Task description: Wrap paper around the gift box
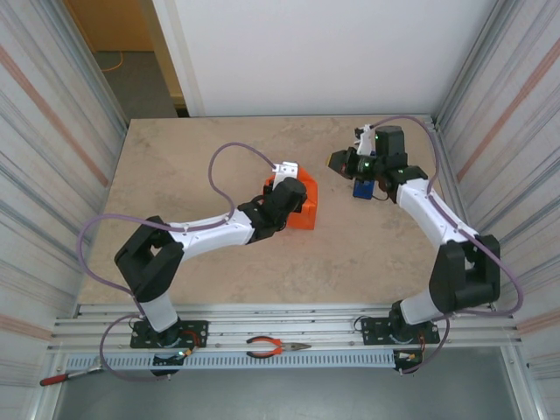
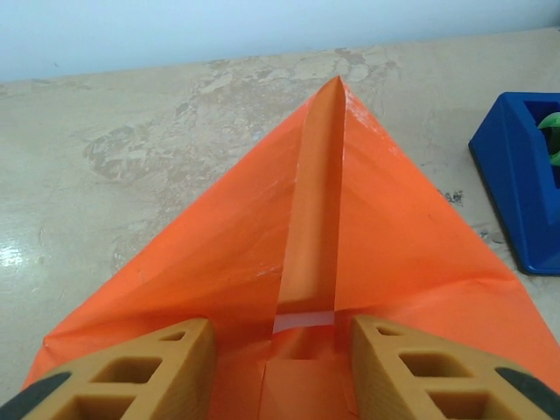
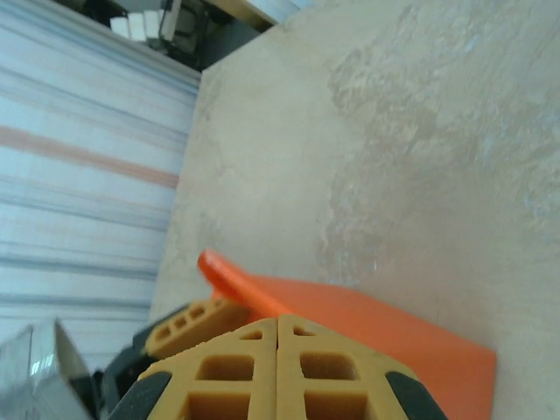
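Centrally on the table (image 1: 201, 262), the gift box (image 1: 305, 210) sits as an orange block, well apart from the ribbed side walls (image 1: 52, 175), with bare tabletop to its left and on its near side. A blue tape dispenser (image 1: 362, 189) stands near its right. The paper (image 2: 402, 236) tapers into a triangular flap, its raised centre fold running lengthwise away from the left gripper (image 2: 282, 337) to a far tip. That gripper's fingers stand apart astride the fold. The right gripper (image 3: 277, 328), fingers pressed together, hangs near the box.
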